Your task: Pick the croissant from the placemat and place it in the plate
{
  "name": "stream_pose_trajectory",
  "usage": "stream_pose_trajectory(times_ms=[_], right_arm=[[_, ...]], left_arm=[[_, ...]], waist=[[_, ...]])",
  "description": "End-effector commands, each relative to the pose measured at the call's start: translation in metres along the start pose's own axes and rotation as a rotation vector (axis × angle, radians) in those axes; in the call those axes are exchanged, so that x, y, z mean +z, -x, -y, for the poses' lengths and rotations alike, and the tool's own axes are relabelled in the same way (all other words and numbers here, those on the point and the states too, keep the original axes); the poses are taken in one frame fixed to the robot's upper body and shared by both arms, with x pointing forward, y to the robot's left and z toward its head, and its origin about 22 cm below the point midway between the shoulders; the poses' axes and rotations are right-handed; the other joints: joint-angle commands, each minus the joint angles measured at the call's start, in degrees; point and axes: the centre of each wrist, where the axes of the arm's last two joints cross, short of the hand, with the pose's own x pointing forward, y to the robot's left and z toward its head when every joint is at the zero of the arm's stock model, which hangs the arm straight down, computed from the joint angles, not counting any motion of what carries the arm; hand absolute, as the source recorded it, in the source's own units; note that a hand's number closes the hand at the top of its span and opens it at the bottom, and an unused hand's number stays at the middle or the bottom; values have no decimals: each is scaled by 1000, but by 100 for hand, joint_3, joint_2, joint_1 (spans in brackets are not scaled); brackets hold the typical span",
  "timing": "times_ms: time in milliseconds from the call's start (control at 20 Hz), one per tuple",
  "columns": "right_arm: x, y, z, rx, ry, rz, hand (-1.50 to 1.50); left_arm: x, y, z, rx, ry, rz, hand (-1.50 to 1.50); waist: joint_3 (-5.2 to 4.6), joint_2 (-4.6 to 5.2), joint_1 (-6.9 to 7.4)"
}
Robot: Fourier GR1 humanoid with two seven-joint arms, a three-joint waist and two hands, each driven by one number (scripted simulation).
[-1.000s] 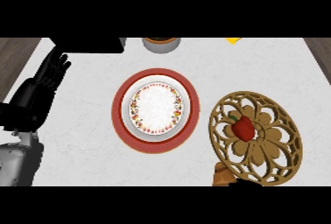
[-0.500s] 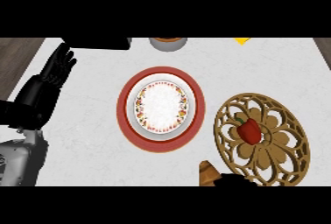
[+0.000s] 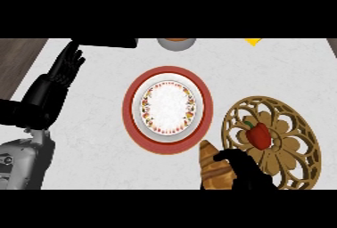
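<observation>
A golden-brown croissant (image 3: 209, 168) is in my right hand (image 3: 253, 178), whose fingers curl over its right side at the bottom of the head view. It hangs between the wooden openwork placemat (image 3: 289, 169) and the plate (image 3: 169, 107), its tip close to the plate's red outer ring. The plate is white with a flowered ring and lies at the centre. My left hand (image 3: 56, 84) rests open at the left, fingers up, apart from everything.
A red pepper (image 3: 259, 135) lies on the placemat's middle. A grey bowl (image 3: 176, 43), a yellow piece (image 3: 252, 42) and a dark object (image 3: 108, 42) sit along the far edge. The counter's left edge (image 3: 30, 62) runs past my left hand.
My right hand has carried the croissant up and left, off the placemat's near-left edge toward the plate. More of the croissant shows now. The left hand stays as it was.
</observation>
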Motion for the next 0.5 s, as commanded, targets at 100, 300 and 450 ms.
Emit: stream_pose_trajectory(times_ms=[100,300,450], right_arm=[[-56,-29,-47,-5,7,-168,150],[-97,-38,-54,-90,-12,-255,150],[-119,-36,-74,-97,-26,-310,-150]], left_arm=[[-5,-2,2,-9,26,7,0],[-6,5,7,18,15,-6,0],[-7,4,-4,10,12,-15,0]], waist=[[10,9,114],[21,21,140],[23,-5,136]])
